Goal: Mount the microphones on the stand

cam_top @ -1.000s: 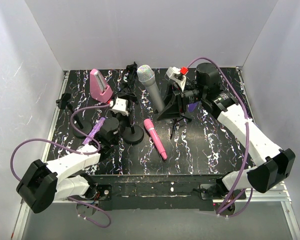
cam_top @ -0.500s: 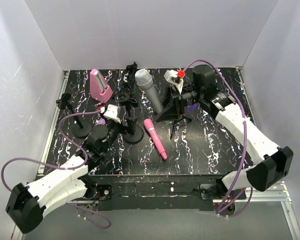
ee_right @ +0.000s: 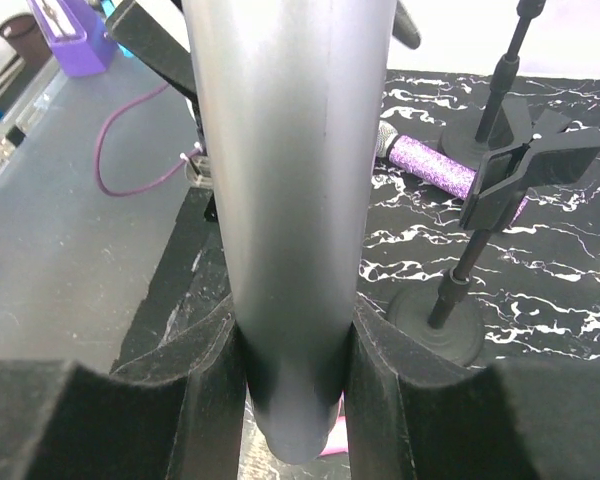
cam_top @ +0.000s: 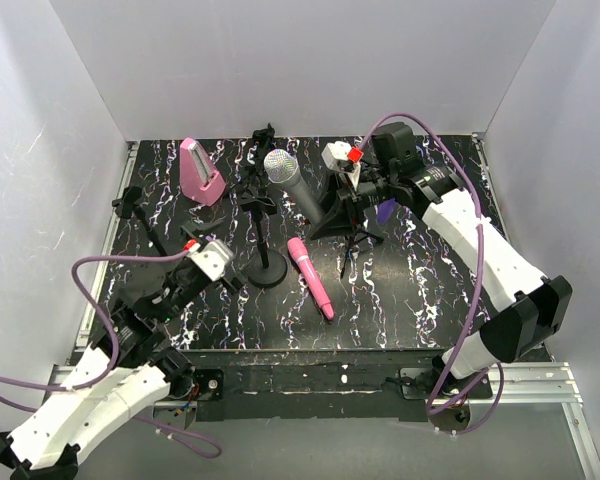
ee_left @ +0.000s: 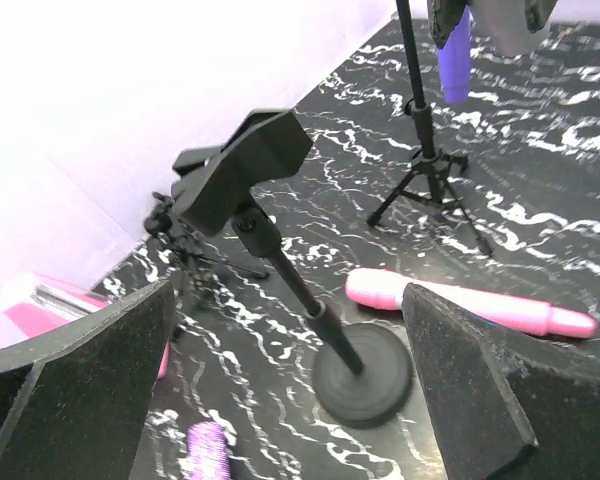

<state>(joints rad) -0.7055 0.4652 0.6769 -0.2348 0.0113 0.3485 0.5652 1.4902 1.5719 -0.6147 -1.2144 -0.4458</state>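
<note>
Our left gripper (ee_left: 280,375) is spread wide before the black round-based clip stand (ee_left: 365,378); our right gripper (ee_right: 292,385) pinches the silver-grey stick microphone (ee_right: 290,180).

sheen, glitter and matt black

silver-grey microphone (ee_right: 290,200): smooth, satin, metal-looking barrel. glittery purple microphone (ee_right: 435,165), at the left: rough sparkle. pink microphone (ee_left: 460,303): smooth glossy plastic. stand (ee_left: 365,375): matt black. table (cam_top: 400,280): black, white-veined marble look.

One microphone (cam_top: 311,278) lies on the table (cam_top: 420,295), right of the round-based stand (cam_top: 266,262), before the tripod (cam_top: 355,222).
</note>
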